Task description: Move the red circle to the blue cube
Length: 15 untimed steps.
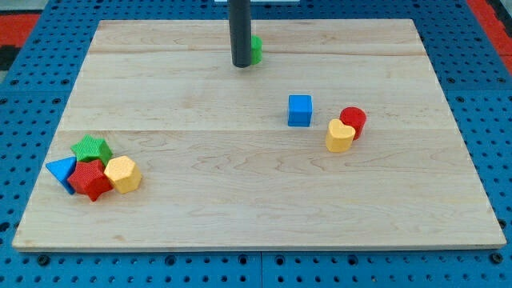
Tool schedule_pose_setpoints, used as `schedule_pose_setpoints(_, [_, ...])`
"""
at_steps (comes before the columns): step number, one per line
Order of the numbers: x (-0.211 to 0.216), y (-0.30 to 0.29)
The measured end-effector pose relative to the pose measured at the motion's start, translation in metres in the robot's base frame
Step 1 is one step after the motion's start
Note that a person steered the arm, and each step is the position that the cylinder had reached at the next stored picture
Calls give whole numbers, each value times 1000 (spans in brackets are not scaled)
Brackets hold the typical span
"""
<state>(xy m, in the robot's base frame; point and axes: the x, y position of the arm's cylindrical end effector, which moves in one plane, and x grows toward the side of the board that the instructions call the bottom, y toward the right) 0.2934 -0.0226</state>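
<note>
The red circle (354, 120) sits right of centre, touching a yellow heart (339, 136) at its lower left. The blue cube (300, 110) stands a short way to the left of the red circle, with a small gap between them. My tip (241, 64) is near the view's top, at centre, well up and left of the blue cube. It partly hides a green block (256, 50) just behind it on its right.
A cluster sits at the lower left: a green star (91, 149), a blue triangle (62, 171), a red star (90, 180) and a yellow hexagon (123, 174). The wooden board (240, 216) lies on a blue pegboard.
</note>
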Motion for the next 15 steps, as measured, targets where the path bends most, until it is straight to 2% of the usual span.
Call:
schedule_pose_setpoints(2, [-30, 16])
schedule_pose_setpoints(3, [-29, 41])
schedule_pose_setpoints(4, [-4, 99])
schedule_pose_setpoints(5, [26, 185])
schedule_pose_setpoints(6, [87, 234])
schedule_pose_setpoints(7, [157, 233])
schedule_pose_setpoints(8, [164, 207])
schedule_pose_setpoints(9, [160, 177])
schedule_pose_setpoints(12, [127, 153])
schedule_pose_setpoints(15, [93, 91])
